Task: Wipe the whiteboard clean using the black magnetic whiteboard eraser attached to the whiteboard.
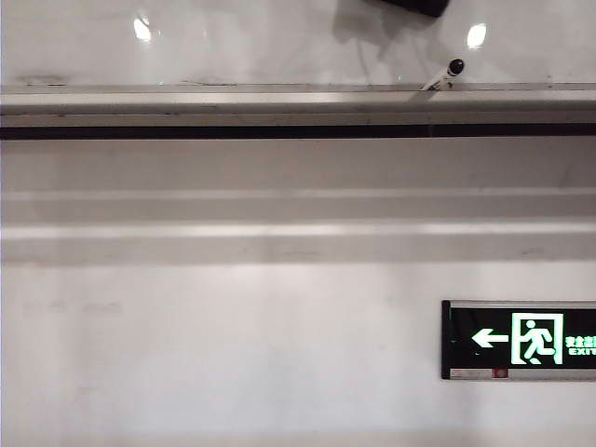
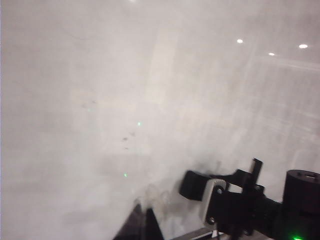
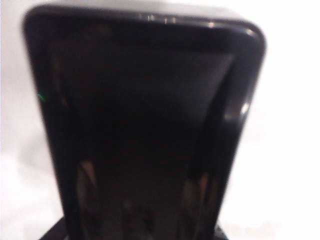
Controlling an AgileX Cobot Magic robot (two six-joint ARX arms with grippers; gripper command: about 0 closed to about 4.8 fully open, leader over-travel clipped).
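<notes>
Filling the right wrist view, the glossy black rounded-rectangle plastic eraser [image 3: 145, 125] looks rigid and slick, best pinched across its narrow sides. Right gripper itself is hidden, so whether it holds, I cannot tell. Left gripper [image 2: 220, 200] hovers near the glossy white whiteboard [image 2: 125, 100]; jaw gap unclear.

light: bright, even; round lamp glare spots on whiteboard [image 1: 233, 47]
focus: eraser [image 3: 145, 125] blurred, too close to cam
left wrist: hazy, soft

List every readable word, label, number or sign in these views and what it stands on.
"EXIT", with a white arrow pointing left and a running-figure pictogram: on the black exit sign on the wall, exterior view.
Small characters above "EXIT": too small to read.
Whiteboard, black eraser, marker on the rail: no readable text.
</notes>
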